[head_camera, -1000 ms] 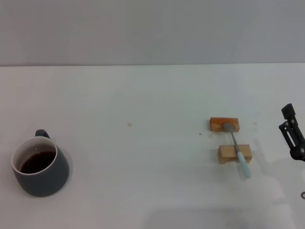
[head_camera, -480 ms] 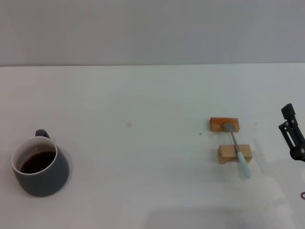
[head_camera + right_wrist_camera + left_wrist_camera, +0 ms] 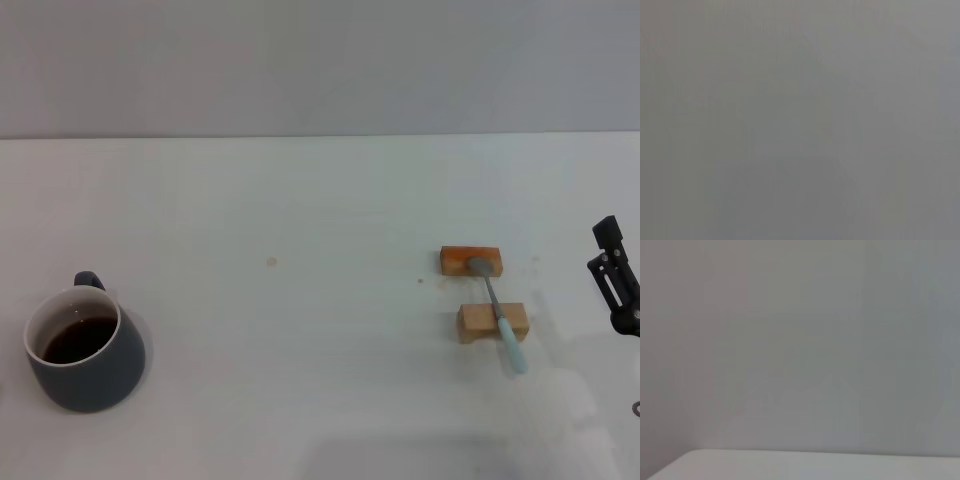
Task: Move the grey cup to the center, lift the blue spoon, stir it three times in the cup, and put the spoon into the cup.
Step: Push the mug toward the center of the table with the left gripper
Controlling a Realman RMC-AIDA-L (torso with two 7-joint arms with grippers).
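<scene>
The grey cup [image 3: 84,352] stands at the near left of the white table [image 3: 300,220] in the head view, holding dark brown liquid, its handle turned toward the back. Far to its right the blue spoon [image 3: 499,315] lies across two wooden blocks, metal bowl on the far block [image 3: 470,261] and pale blue handle jutting past the near block [image 3: 484,322]. My right gripper [image 3: 617,280] shows as a black part at the right edge, a short way right of the spoon. No left gripper shows in any view.
A small brown speck [image 3: 271,262] marks the table's middle. The left wrist view shows only a grey wall and a strip of table edge [image 3: 790,465]. The right wrist view shows plain grey.
The right gripper has stayed still at the frame edge. The cup, spoon and blocks have not moved.
</scene>
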